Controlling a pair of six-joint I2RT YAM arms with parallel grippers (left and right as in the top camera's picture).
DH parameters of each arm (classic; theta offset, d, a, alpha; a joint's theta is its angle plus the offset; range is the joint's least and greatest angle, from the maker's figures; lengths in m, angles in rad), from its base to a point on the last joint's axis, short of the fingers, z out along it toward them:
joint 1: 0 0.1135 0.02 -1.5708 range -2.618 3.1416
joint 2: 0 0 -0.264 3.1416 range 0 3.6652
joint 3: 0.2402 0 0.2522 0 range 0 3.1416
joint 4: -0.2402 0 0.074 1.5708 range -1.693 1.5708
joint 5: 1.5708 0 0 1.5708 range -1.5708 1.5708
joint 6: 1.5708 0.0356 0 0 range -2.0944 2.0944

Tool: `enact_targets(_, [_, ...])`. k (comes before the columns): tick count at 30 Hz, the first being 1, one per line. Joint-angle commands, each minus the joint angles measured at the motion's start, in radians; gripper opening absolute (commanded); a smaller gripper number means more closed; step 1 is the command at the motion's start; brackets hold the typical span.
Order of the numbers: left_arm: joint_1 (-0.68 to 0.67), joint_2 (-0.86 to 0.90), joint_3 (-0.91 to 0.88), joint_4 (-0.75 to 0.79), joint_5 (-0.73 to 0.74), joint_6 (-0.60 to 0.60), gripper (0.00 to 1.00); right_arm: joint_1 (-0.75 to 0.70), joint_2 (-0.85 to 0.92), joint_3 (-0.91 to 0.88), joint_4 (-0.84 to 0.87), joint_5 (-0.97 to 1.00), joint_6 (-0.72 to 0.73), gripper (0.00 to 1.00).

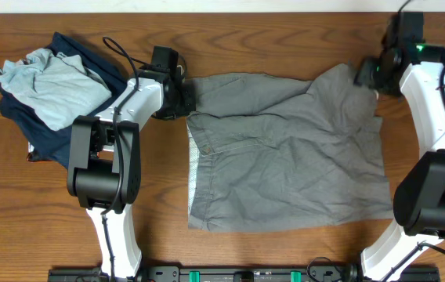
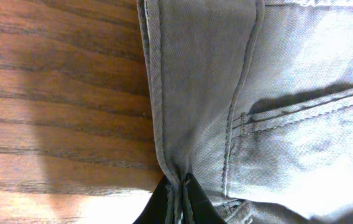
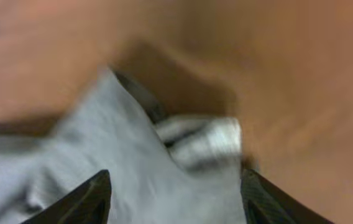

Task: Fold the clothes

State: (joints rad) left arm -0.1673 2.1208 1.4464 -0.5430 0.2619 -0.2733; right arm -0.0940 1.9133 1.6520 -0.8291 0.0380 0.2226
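**Desk:** Report the garment.

**Operator:** I see the grey shorts (image 1: 285,157) spread flat at the centre of the overhead frame. The waistband (image 1: 193,168) is on the left edge and shows a strip of white lining. The top right corner is drawn up toward the right arm.

**Desk:** Handling?

**Operator:** I judge them light and limp, a woven twill with stitched seams. They should drape and wrinkle rather than hold a crease. The doubled seams and corners look like the firmest places to grip; the thin middle would bunch.

**Desk:** Tool state?

**Operator:** My left gripper (image 2: 178,194) is pinched tight on the edge seam at the shorts' top left corner, and the left wrist view shows cloth between the tips. My right gripper (image 3: 175,177) has its fingers spread, with cloth lying between them. That view is blurred, but I see no clamp.

**Desk:** Surroundings?

**Operator:** The wooden table (image 1: 285,251) is bare-grained. At upper left, well apart from the shorts, a crumpled pale shirt (image 1: 46,82) lies on a navy garment (image 1: 50,145).
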Motion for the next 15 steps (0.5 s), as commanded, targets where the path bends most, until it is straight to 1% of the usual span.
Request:
enact_targets(1, [0.005, 0.051, -0.035, -0.039, -0.053, -0.008, 0.06, -0.006, 0.030, 0.006, 0.034, -0.065, -0.117, 0.67])
enact_targets(6, [0.005, 0.051, -0.035, -0.046, -0.053, -0.008, 0.06, -0.009, 0.142, 0.006, 0.048, -0.075, -0.135, 0.72])
enact_targets(8, [0.005, 0.051, -0.035, -0.053, -0.053, -0.008, 0.06, -0.009, 0.197, 0.006, 0.032, -0.081, -0.135, 0.71])
enact_targets(9, [0.005, 0.051, -0.035, -0.058, -0.053, -0.008, 0.06, -0.009, 0.220, 0.006, 0.018, -0.080, -0.135, 0.68])
enact_targets(10, [0.005, 0.051, -0.035, -0.062, -0.053, -0.008, 0.06, -0.011, 0.238, 0.006, 0.000, -0.069, -0.135, 0.56])
enact_targets(11, [0.005, 0.051, -0.035, -0.066, -0.053, -0.008, 0.06, -0.013, 0.254, 0.006, -0.027, -0.041, -0.134, 0.38])
enact_targets(12, [0.005, 0.051, -0.035, -0.069, -0.053, -0.008, 0.06, -0.019, 0.263, 0.006, -0.063, 0.012, -0.116, 0.17])
enact_targets(13, [0.005, 0.051, -0.035, -0.070, -0.053, -0.008, 0.06, -0.026, 0.265, 0.006, -0.100, 0.087, -0.058, 0.03])
enact_targets(14, [0.005, 0.051, -0.035, -0.071, -0.053, -0.008, 0.06, -0.039, 0.264, 0.006, -0.161, 0.217, 0.069, 0.01])
enact_targets(15, [0.005, 0.051, -0.035, -0.071, -0.053, -0.008, 0.06, -0.054, 0.259, 0.006, -0.225, 0.319, 0.192, 0.01])
